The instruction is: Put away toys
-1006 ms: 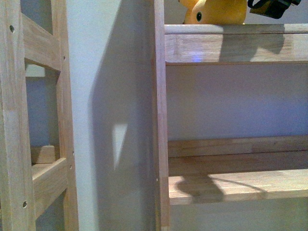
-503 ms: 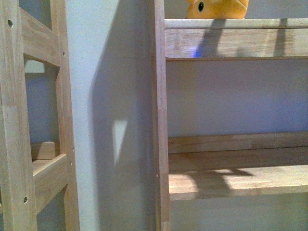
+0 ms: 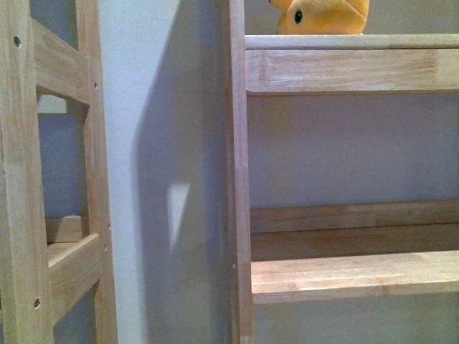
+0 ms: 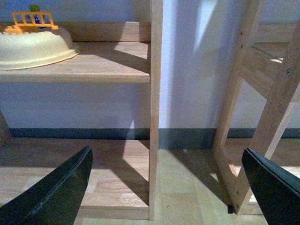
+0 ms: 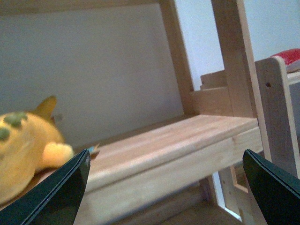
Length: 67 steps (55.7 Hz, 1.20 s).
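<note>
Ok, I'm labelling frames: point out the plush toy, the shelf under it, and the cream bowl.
plush toy (image 3: pixel 324 16), front view, on its yellow face.
shelf (image 3: pixel 344 70), front view, on its front edge.
cream bowl (image 4: pixel 33 49), left wrist view, on its side wall.

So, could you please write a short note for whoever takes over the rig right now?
Left gripper: open, empty, low beside the shelf unit, facing its bottom shelves and the floor.
Right gripper: open, empty, level with the upper shelf.
Orange-yellow plush animal: lying on the upper shelf, touched by neither gripper.
Done: that toy looks put away.
Left: nothing obvious; a cream bowl-shaped item with an orange plastic piece sits on a lower shelf. Check for other toys out of view.
</note>
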### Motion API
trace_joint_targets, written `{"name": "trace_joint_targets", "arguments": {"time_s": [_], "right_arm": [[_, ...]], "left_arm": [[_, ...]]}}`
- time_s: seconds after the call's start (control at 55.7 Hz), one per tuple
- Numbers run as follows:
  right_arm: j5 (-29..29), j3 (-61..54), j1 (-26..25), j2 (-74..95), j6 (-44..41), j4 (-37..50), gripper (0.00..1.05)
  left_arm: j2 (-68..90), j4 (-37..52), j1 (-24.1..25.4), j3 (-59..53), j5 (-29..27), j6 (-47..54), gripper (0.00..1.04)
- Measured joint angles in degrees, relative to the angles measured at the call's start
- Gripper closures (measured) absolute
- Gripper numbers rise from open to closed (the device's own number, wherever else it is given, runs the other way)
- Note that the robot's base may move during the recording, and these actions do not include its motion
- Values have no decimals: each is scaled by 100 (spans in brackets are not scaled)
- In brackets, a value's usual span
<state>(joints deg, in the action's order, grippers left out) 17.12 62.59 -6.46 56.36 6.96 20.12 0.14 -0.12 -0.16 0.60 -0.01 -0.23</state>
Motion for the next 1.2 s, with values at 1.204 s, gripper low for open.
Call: {"name": "trace_joint_targets", "arguments": {"time_s": [1.204], "right_arm": [[332,-5034,2238,-4522,-315,-1917,17]], "left_arm": [[0,0,0,0,0,0,6]]}}
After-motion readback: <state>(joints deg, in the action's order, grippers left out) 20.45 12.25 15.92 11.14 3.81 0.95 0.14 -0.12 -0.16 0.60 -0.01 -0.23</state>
